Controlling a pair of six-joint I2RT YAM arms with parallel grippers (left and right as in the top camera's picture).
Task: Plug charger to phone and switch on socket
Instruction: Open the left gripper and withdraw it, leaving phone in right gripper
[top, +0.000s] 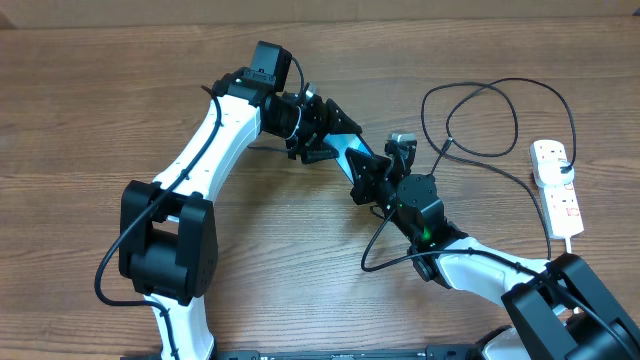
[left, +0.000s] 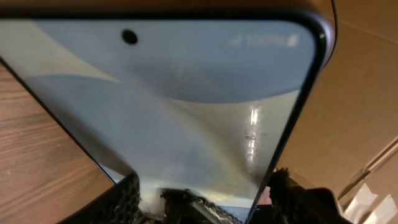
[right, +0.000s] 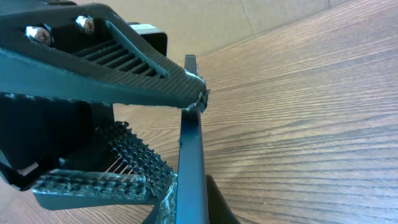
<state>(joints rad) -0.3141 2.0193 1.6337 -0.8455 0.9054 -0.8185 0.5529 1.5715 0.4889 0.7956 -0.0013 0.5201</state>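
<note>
Phone (top: 347, 156) sits at centre, clamped across its width by left gripper (top: 318, 140), long axis pointing to right gripper (top: 373, 182), whose fingertips meet its free end edge-on, gripping it; charger (top: 480, 152) coils lie just beyond, rightward.

The phone (top: 351, 158) is above the middle of the table (top: 100, 100). The left gripper (top: 318, 140) grips its rear-left end and the right gripper (top: 372, 178) its near-right end. Right of the phone the charger (top: 448, 143) loops on the table. Beyond it, well apart from the phone, lies the socket (top: 556, 185).
</note>
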